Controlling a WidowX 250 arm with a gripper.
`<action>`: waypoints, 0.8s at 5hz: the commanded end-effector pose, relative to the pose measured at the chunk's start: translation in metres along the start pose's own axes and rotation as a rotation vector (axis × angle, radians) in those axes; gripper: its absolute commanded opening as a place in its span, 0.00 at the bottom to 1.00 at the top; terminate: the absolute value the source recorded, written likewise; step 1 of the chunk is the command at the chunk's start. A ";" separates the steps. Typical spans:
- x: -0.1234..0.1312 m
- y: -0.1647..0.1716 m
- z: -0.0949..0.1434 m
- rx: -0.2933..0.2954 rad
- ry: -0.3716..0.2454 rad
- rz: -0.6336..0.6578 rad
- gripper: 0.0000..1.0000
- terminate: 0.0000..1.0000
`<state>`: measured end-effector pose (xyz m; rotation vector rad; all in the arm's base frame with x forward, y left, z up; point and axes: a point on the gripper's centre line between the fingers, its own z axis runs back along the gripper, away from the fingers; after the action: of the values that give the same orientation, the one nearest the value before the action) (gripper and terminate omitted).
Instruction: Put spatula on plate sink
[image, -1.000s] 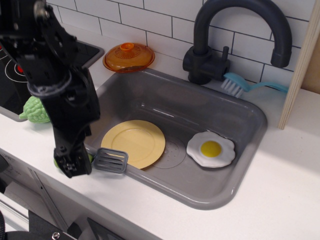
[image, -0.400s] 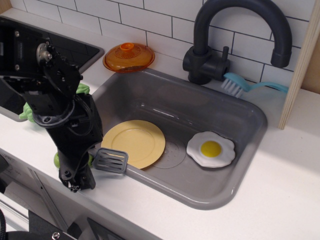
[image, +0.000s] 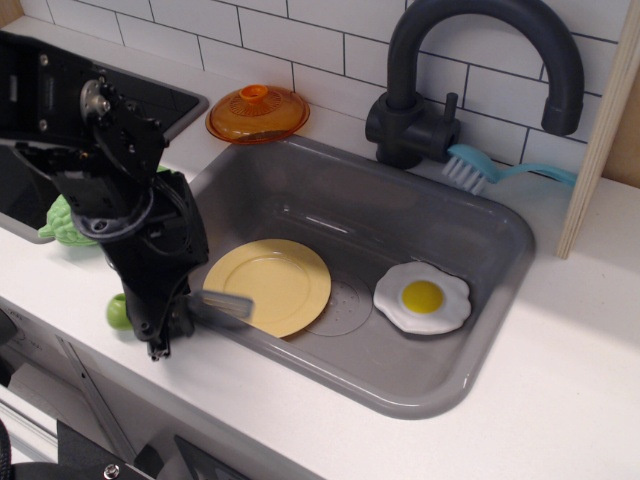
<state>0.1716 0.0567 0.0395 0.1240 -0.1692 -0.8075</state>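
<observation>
The sink (image: 330, 205) holds the plate (image: 268, 286) and an egg (image: 422, 298). The gripper (image: 165, 325) stands at the sink's front-left rim, jaws grasping the spatula (image: 215, 303), whose grey head tilts over the plate's edge.

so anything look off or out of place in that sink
Only the spatula: it straddles the sink front edge, its grey head tipped over the plate rim, handle out on the counter. Nothing looks spilled or broken.
</observation>
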 end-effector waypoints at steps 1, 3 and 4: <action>0.014 0.016 0.008 -0.046 -0.005 0.092 0.00 0.00; 0.053 0.044 0.013 0.000 -0.061 0.420 0.00 0.00; 0.062 0.047 0.003 0.045 -0.069 0.521 0.00 0.00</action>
<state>0.2399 0.0339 0.0473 0.0777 -0.2388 -0.2762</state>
